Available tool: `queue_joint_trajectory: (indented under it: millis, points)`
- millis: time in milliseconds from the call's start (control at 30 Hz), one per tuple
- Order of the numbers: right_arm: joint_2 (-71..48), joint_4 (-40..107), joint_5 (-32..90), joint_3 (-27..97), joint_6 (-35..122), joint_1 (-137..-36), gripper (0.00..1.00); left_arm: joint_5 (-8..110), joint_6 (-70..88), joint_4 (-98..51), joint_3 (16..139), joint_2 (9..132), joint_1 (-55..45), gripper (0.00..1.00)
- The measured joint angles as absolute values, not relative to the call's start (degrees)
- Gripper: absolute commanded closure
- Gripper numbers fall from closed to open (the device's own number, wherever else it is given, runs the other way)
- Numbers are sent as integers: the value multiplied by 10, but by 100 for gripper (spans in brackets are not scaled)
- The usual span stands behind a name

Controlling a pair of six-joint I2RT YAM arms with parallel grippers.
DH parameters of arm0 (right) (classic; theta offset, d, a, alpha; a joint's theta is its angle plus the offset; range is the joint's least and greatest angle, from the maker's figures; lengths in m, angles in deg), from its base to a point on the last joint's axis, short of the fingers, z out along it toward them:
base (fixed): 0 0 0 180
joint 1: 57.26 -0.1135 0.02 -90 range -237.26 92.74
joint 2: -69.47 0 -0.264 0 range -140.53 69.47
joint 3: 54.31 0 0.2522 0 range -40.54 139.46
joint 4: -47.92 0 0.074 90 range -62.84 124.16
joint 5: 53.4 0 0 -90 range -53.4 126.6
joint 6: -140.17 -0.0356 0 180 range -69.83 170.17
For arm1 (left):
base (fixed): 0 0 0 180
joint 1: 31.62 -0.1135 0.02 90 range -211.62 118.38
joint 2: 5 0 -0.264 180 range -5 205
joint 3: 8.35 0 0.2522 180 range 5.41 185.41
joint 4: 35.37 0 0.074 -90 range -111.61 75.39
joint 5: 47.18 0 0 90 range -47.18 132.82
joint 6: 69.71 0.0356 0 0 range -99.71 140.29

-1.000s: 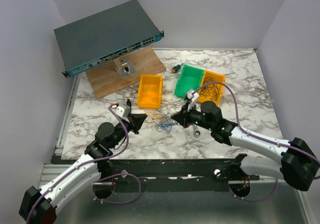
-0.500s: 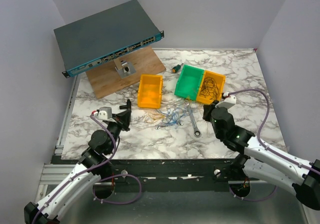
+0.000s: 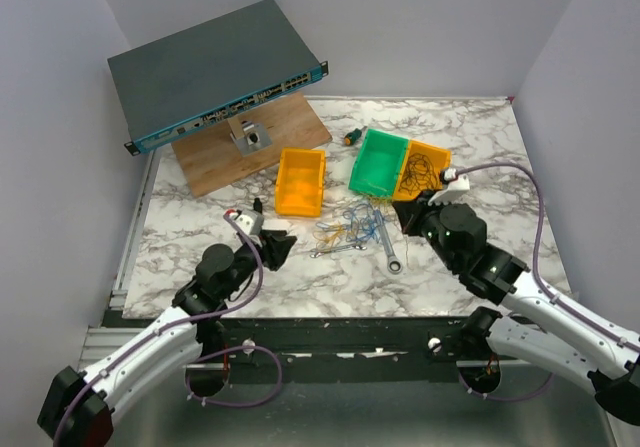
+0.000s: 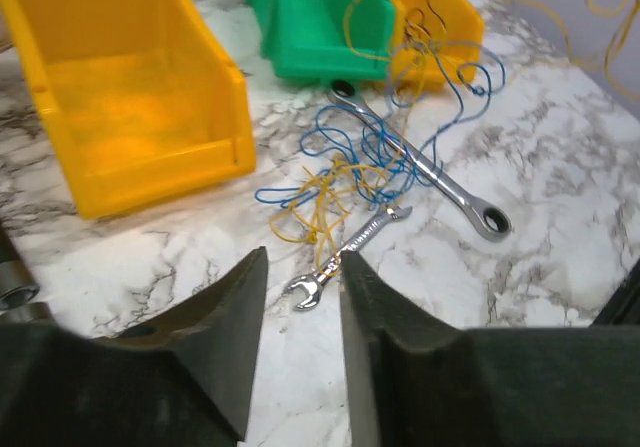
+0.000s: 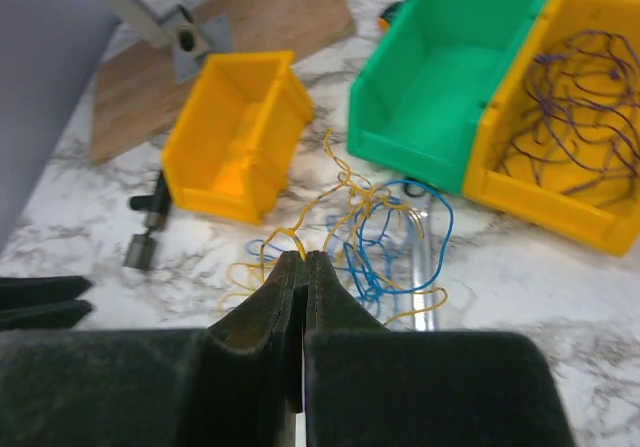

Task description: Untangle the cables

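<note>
The left gripper (image 4: 303, 267) stands released and empty. The cables (image 3: 350, 232) lie mid-table, looped over a wrench (image 4: 450, 189) (the blue strands especially). The right gripper (image 5: 303, 257) is clenched, apparently on a yellow strand. A hard pull could tighten the knots or drag the wrench.

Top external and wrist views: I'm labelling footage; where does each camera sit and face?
Top external: above, behind the robot, looking down at the table; left arm, right arm show.
Left wrist: on left arm, facing the cables; open left end effector shows.
Right wrist: on right arm, facing the cables; shut right end effector shows.
Both share cables, empty yellow bin.
</note>
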State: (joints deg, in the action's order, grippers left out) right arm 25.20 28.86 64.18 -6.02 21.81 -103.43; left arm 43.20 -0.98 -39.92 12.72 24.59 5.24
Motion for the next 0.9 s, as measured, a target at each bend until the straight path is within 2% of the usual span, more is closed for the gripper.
queue_joint_trajectory:
  millis: [100,200,400,633,900]
  points:
    - [239,281,582,-11,228,-1034,99,492,-4,-422,138,289,53,39]
    - [222,281,515,38,233,-1034,99,539,0,-447,142,316,53,29]
    - [178,293,373,99,225,-1034,99,604,2,-490,145,366,54,27]
    - [146,365,219,103,180,-1034,99,642,4,-538,151,399,64,24]
    - [113,471,124,127,115,-1034,99,667,4,-595,151,420,71,22]
